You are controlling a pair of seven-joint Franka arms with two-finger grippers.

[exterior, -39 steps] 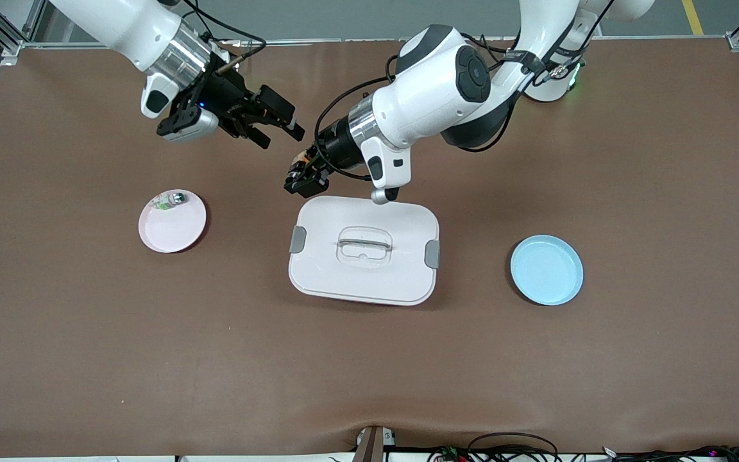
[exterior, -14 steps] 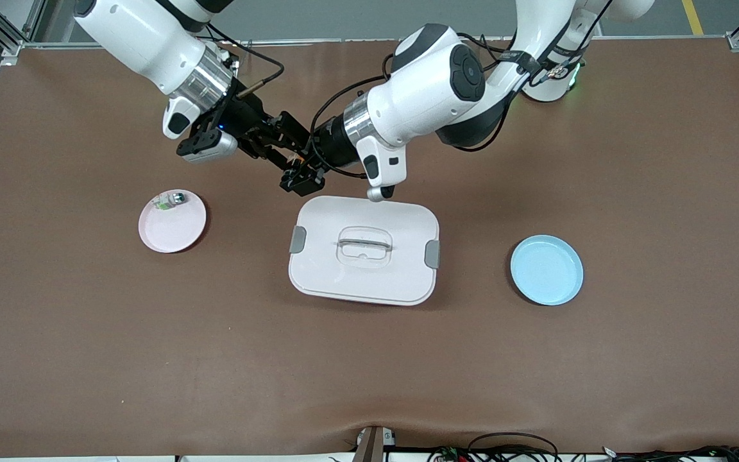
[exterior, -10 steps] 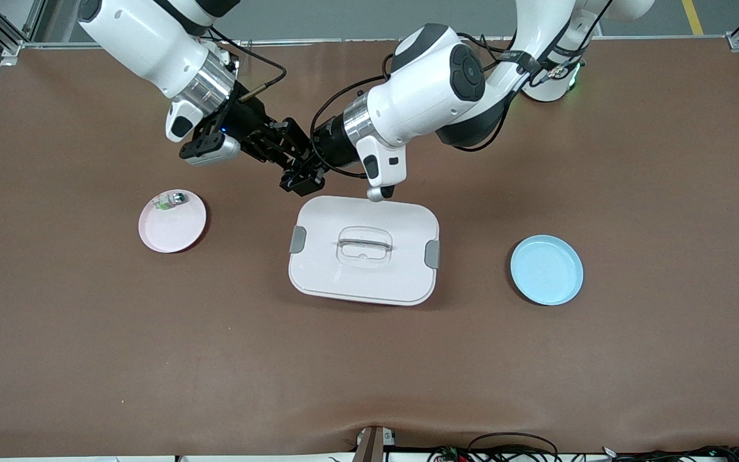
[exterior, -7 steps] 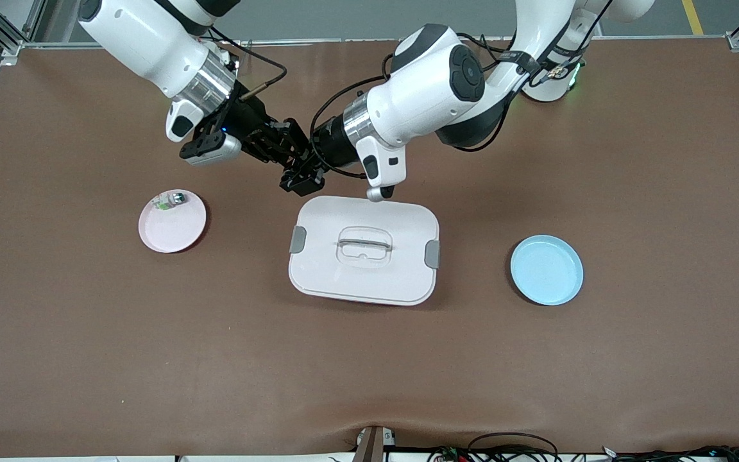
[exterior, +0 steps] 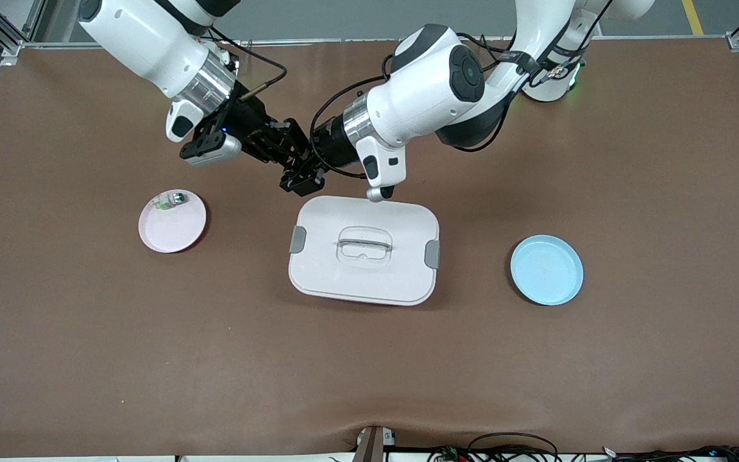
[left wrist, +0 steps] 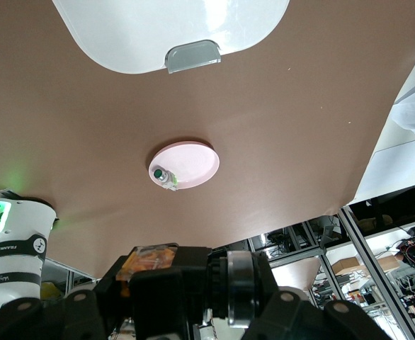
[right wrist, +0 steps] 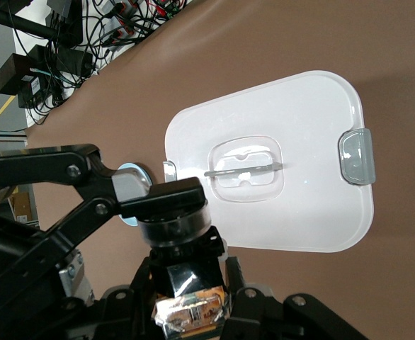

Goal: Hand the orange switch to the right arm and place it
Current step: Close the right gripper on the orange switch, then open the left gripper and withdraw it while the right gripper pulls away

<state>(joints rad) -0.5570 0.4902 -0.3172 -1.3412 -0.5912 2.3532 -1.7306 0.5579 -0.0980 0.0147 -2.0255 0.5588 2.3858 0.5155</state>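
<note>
Both grippers meet in the air just over the farther edge of the white lidded box (exterior: 364,250). The orange switch (left wrist: 147,258) is a stubby black part with an orange end and a silver ring. My left gripper (exterior: 299,176) is shut on it. My right gripper (exterior: 285,144) reaches in from the right arm's end and is shut on the same switch (right wrist: 183,234), its jaws closed round the part's black body. In the front view the black fingers hide almost all of the switch.
A pink plate (exterior: 172,221) lies toward the right arm's end with a small clear-silver-green part (exterior: 170,200) on its farther rim. A blue plate (exterior: 546,269) lies toward the left arm's end. The box, with grey latches and a clear handle, sits between them.
My right gripper came in from the right arm's end to meet the left gripper, then closed on the switch within the last second. My left gripper has stayed shut and still.
</note>
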